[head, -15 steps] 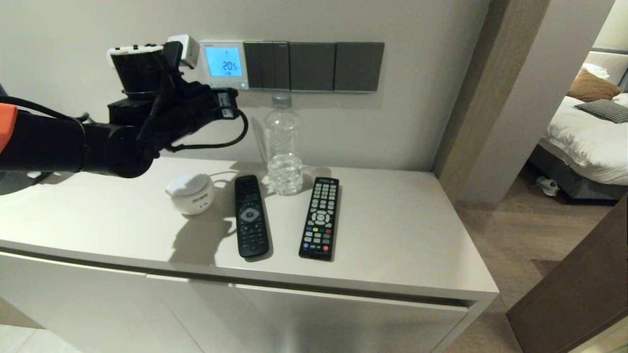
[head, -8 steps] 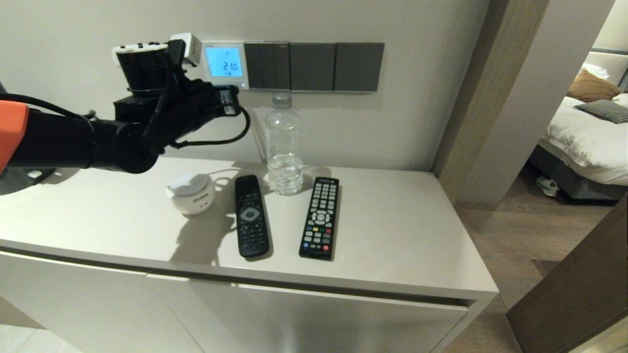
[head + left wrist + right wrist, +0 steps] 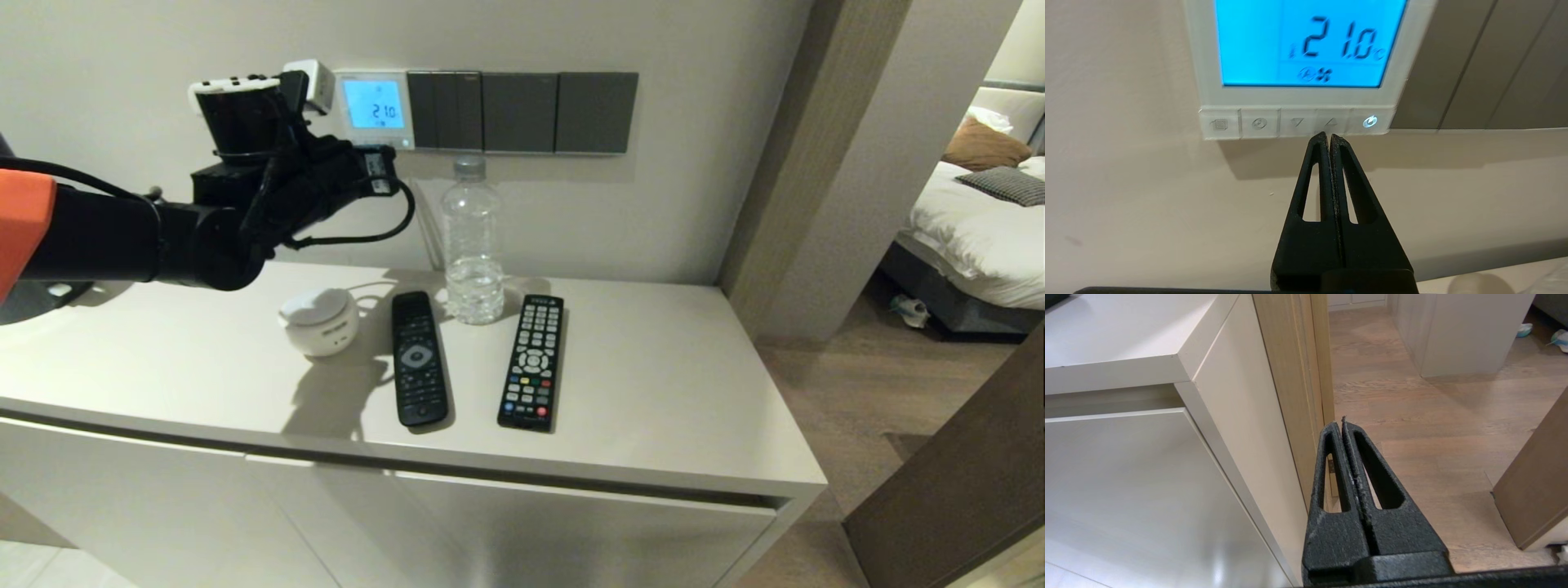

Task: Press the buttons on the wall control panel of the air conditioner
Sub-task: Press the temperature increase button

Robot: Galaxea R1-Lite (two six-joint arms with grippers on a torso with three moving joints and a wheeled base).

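Note:
The air conditioner's wall control panel (image 3: 374, 106) is a white square on the wall; its blue screen (image 3: 1306, 41) reads 21.0. The buttons (image 3: 1298, 122) form a row along its bottom strip, and the rightmost one glows. My left gripper (image 3: 1327, 136) is shut and empty. Its tips are at the lower edge of the up-arrow button (image 3: 1332, 121). In the head view the left gripper (image 3: 382, 162) is raised just below the panel. My right gripper (image 3: 1340, 422) is shut and empty, low beside the cabinet's side, out of the head view.
Dark grey switch plates (image 3: 522, 110) adjoin the panel on the right. My left arm's white camera (image 3: 314, 82) sits on its left. On the cabinet top (image 3: 653, 392) stand a water bottle (image 3: 472, 245), two black remotes (image 3: 418, 359) (image 3: 532, 363) and a white round device (image 3: 318, 320).
The screen reading went from 20.5 to 21.0. My left arm shifted slightly to the right, staying at the panel's bottom strip.

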